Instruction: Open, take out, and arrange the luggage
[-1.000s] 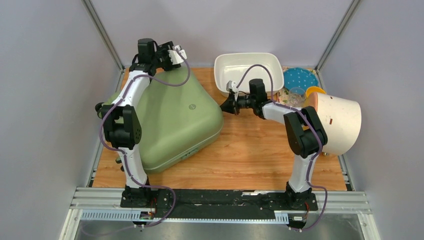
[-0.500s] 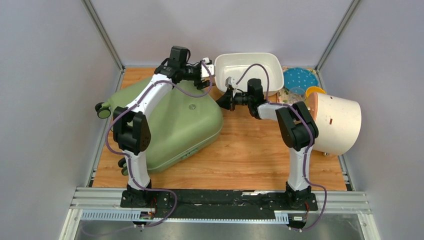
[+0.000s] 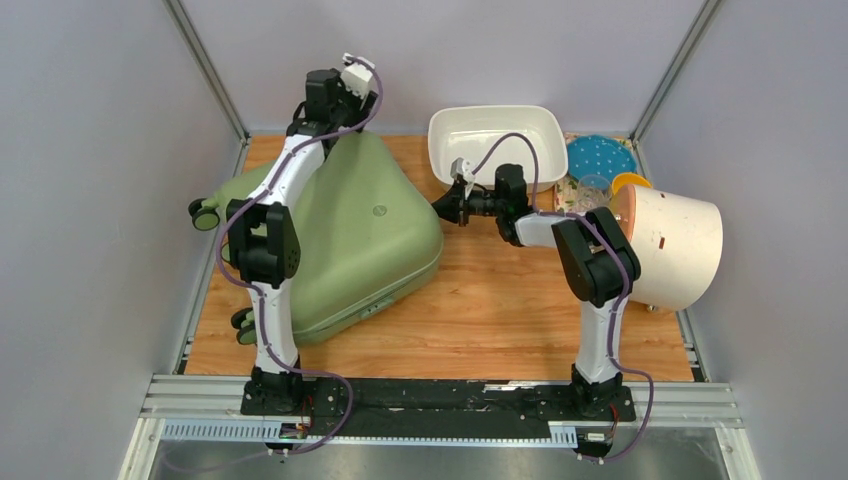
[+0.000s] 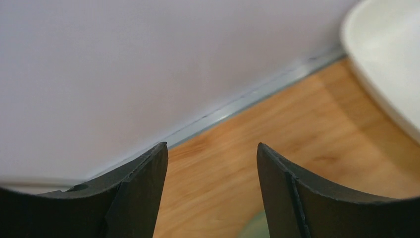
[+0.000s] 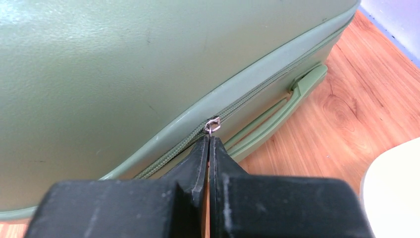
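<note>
The sage-green luggage [image 3: 360, 230] lies flat and closed on the left half of the wooden table, with its black-and-green wheels [image 3: 205, 215] at its left side. My right gripper [image 3: 440, 208] is at the suitcase's right corner. In the right wrist view its jaws [image 5: 208, 141] are shut on the small metal zipper pull [image 5: 212, 124] on the zipper round the shell [image 5: 124, 64]. My left gripper [image 3: 335, 95] is raised above the suitcase's far corner. In the left wrist view it [image 4: 212, 153] is open and empty, facing the table's back edge.
A white tub [image 3: 497, 135] stands at the back centre, close behind the right gripper; it also shows in the left wrist view [image 4: 391, 64]. A cream cylinder [image 3: 675, 245], a blue dotted plate [image 3: 600, 155] and small items crowd the right. The suitcase's side handle [image 5: 277, 111] faces the bare table.
My left arm swung right toward the tub, then back left over the suitcase's far corner. The right gripper stayed shut at the suitcase's right corner and shifted slightly left.
</note>
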{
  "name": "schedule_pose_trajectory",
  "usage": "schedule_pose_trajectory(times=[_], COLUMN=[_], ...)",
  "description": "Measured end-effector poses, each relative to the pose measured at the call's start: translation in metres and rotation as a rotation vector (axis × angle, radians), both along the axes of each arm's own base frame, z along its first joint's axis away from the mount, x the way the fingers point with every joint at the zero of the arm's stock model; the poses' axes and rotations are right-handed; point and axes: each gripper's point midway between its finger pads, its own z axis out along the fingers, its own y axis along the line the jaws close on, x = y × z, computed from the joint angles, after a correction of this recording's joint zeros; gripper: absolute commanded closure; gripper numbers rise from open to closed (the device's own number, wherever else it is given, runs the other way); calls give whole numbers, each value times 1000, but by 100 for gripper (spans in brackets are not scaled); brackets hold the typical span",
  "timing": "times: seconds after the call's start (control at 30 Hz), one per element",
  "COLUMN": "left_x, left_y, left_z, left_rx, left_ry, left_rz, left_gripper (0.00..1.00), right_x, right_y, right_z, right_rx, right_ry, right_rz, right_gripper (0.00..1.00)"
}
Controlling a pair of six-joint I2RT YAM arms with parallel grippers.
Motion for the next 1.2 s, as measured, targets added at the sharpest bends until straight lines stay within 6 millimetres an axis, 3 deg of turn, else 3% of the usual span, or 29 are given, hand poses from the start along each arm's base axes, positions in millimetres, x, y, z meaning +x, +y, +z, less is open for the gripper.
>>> schedule_pose_trajectory(times=[0.07,0.13,0.23,0.37,0.53,0.77,0.83,1.07,1.2], left_x=[21,30,37,42,29,-51,-67,-82,-85], left_y=[37,60,93,104,67,-46,-64,-87,-92], left_z=[2,-1,-22,-59,-70,-85,-84,-77,-76], left_rx=[33,72,148,231,273,317,324,355,382], left_ry=[-40,-58,-40,10,15,24,3,-78,-115], left_rz=[144,232,325,325,129,-354,-449,-642,-698], left_gripper=[27,27,32,37,42,47,48,51,52], right_x=[-2,-3,-3,-7,-25,-71,-77,-73,-58], right_y=[1,2,2,2,0,-10,-14,-18,-20], right_z=[1,1,1,3,0,0,-2,-4,-4], right_rx=[0,-1,-1,-2,-14,-64,-81,-110,-112], right_ry=[1,1,2,9,44,97,100,54,50], right_rz=[1,-2,-2,8,38,90,89,61,55], right_gripper=[100,100,100,100,100,100,100,100,100])
